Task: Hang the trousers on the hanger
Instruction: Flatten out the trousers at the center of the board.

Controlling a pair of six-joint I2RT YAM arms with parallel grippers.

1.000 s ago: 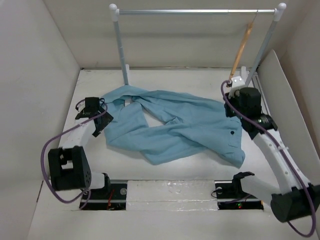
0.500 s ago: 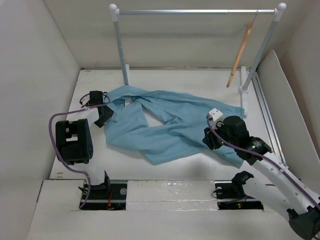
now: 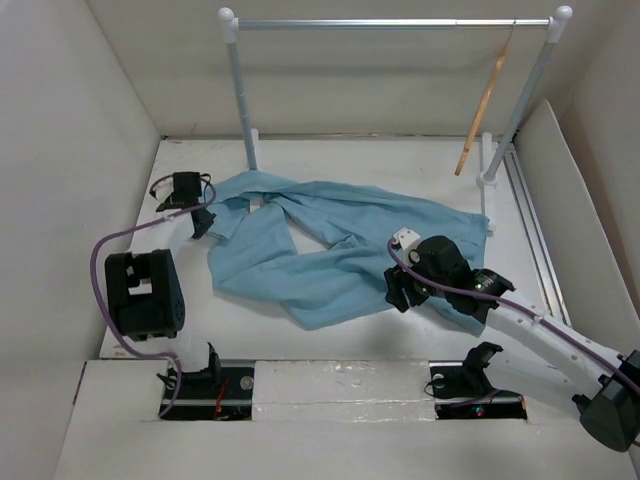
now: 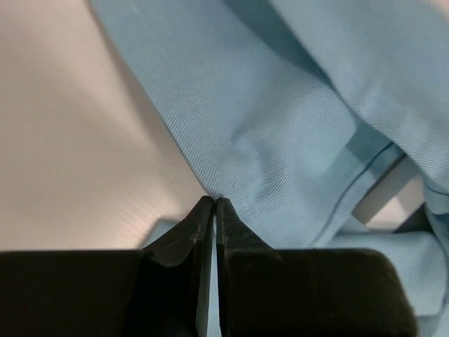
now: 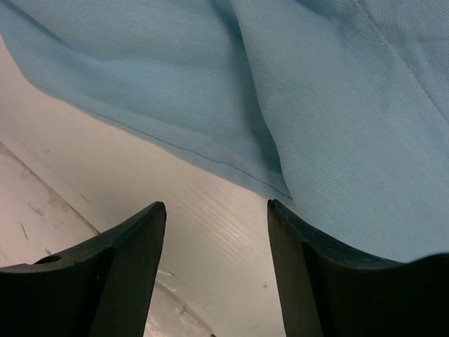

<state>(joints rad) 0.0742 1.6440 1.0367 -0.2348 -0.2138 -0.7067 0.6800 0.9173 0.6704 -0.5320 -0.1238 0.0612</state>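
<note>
Spreading across the table [image 3: 400, 165], the trousers [image 3: 340, 250] are seen well apart from the hanger [image 3: 485, 105], hung on the rail [image 3: 390, 22]. The left gripper [image 3: 205, 225] is clenched at a leg's edge; the right gripper [image 3: 395, 295] is held spread over the near edge.

Trousers [image 3: 330, 250] waistband end: hidden beneath my right arm [image 3: 530, 330].
Hanger [image 3: 482, 100] crossbar: too slim to make out.
Left gripper [image 4: 213, 205] pinch: cloth between my tips, cannot tell.

light blue trousers [image 3: 340, 250], light-brown hanger [image 3: 483, 108]
</note>
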